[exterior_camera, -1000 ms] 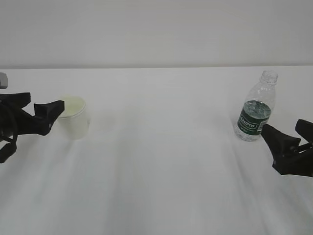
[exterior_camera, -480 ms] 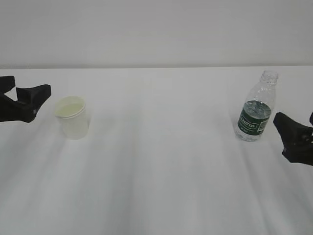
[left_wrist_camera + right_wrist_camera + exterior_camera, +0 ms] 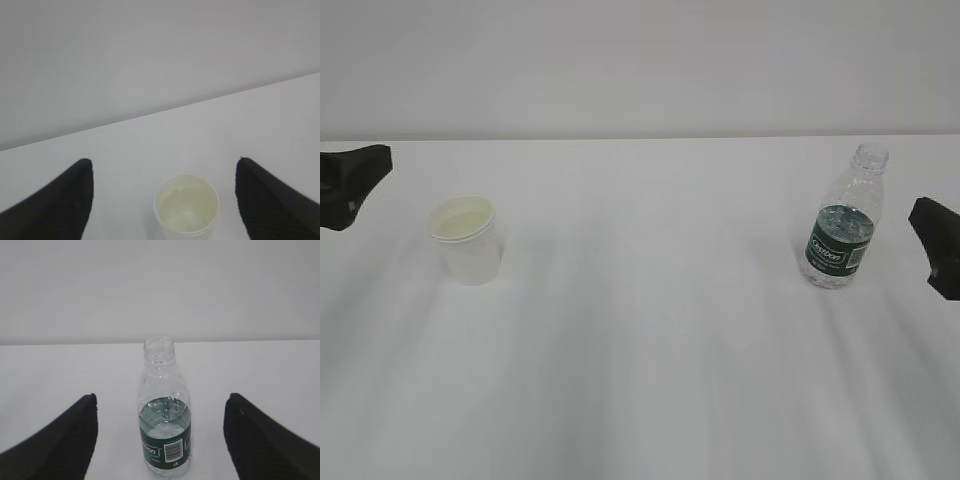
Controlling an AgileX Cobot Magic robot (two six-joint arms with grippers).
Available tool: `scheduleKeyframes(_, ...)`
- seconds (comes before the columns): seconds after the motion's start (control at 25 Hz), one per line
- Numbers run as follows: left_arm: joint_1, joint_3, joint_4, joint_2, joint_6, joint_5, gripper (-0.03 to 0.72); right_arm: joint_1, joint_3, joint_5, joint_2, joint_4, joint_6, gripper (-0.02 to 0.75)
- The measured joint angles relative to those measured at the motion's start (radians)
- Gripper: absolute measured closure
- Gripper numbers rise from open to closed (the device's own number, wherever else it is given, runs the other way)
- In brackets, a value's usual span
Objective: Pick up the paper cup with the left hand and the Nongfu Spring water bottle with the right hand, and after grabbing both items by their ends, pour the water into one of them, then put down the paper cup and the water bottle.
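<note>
**Cup and bottle both standing free, both hands apart from them**

From the exterior view you see the white table (image 3: 650,330) with the paper cup (image 3: 467,239) upright on its left part and the Nongfu Spring water bottle (image 3: 844,219) upright on its right part, the two well apart; the cup's mouth faces up and its inside looks pale yellowish; the bottle has no cap, its dark green label faces the camera, and you cannot read a water level from here. The left hand (image 3: 348,182) shows only as a black tip at the left edge, to the left of the cup and clear of it; the right hand (image 3: 940,256) shows only as a black tip at the right edge, just right of the bottle and not touching it; from this view alone you cannot tell how either hand is set.

In the left wrist view your left hand (image 3: 165,200) is spread wide; its two black fingers (image 3: 55,205) stand at either side of the frame, and the paper cup (image 3: 186,205) sits between them, clear of both; a clear liquid seems to lie in the cup's bottom, though it is hard to be sure.

In the right wrist view your right hand (image 3: 160,440) is likewise spread; the water bottle (image 3: 164,432) stands upright midway between the black fingers (image 3: 265,442), touching neither; the water (image 3: 164,416) reaches about to the label's top; the barcode on the label faces this camera.
</note>
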Motion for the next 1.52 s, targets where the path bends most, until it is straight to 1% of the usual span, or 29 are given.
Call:
scheduleKeyframes(0.08,0.000,0.000,0.000,-0.034,0.000,0.033,0.046,0.000,-0.034,0.119,-0.061,0.020,-0.029,0.150)
scheduleKeyframes(0.2,0.000,0.000,0.000,-0.092,0.000,0.084,0.047,0.000,-0.094,0.280,-0.156,0.076,-0.134,0.150)
scheduleKeyframes(0.32,0.000,0.000,0.000,-0.146,0.000,0.135,0.048,0.000,-0.142,0.401,-0.247,0.153,-0.236,0.150)
scheduleKeyframes(0.44,0.000,0.000,0.000,-0.194,0.000,0.207,0.049,0.000,-0.155,0.467,-0.308,0.205,-0.304,0.150)
scheduleKeyframes(0.6,0.000,-0.039,0.000,-0.245,0.000,0.347,0.049,0.000,-0.155,0.562,-0.367,0.237,-0.337,0.150)
scheduleKeyframes(0.88,0.000,-0.107,-0.003,-0.357,0.000,0.536,0.057,0.000,-0.185,0.713,-0.452,0.249,-0.379,0.150)
scheduleKeyframes(1.12,0.000,-0.123,-0.021,-0.455,0.000,0.662,0.065,0.000,-0.230,0.818,-0.486,0.249,-0.411,0.150)
scheduleKeyframes(1.2,0.000,-0.123,-0.022,-0.483,0.000,0.715,0.067,-0.021,-0.230,0.847,-0.493,0.249,-0.419,0.150)
scheduleKeyframes(1.28,0.000,-0.123,-0.025,-0.503,0.000,0.765,0.069,-0.070,-0.231,0.877,-0.506,0.249,-0.423,0.150)
scheduleKeyframes(1.44,0.000,-0.123,-0.049,-0.530,0.000,0.819,0.073,-0.218,-0.231,0.969,-0.562,0.237,-0.428,0.150)
scheduleKeyframes(1.52,0.000,-0.125,-0.054,-0.537,0.000,0.827,0.076,-0.264,-0.231,1.011,-0.604,0.233,-0.428,0.150)
